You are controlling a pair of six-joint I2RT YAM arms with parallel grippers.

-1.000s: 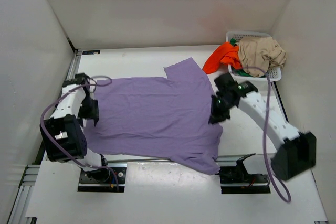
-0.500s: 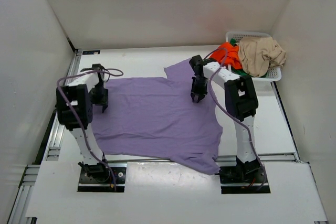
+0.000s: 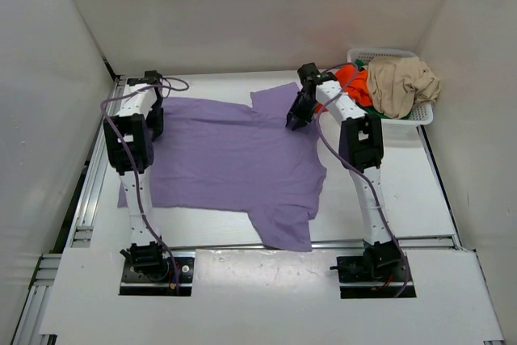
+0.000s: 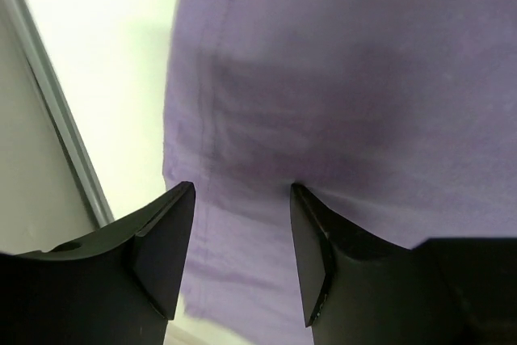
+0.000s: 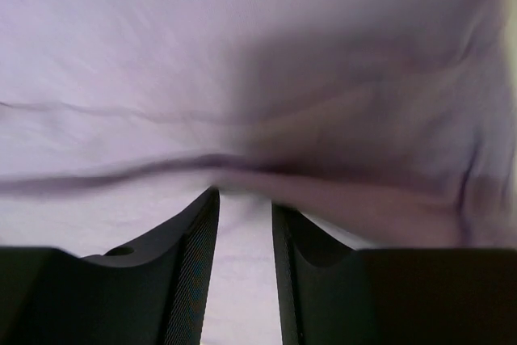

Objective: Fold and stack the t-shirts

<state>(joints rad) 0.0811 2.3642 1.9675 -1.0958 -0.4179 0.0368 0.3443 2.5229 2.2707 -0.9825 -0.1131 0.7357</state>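
Only overhead shows the basket (image 3: 423,115) near the lavender t-shirt (image 3: 234,159).

The white table (image 3: 408,179) carries a purple shirt (image 3: 234,159), spread nearly flat (one sleeve points toward the near edge), and a basket (image 3: 422,114) in its far right corner.

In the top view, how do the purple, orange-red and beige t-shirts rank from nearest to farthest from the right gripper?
1. Purple t-shirt: directly beneath the right gripper.
2. Orange-red t-shirt: just to its right, at the white basket's near edge.
3. Beige t-shirt: farther right, piled on the basket.
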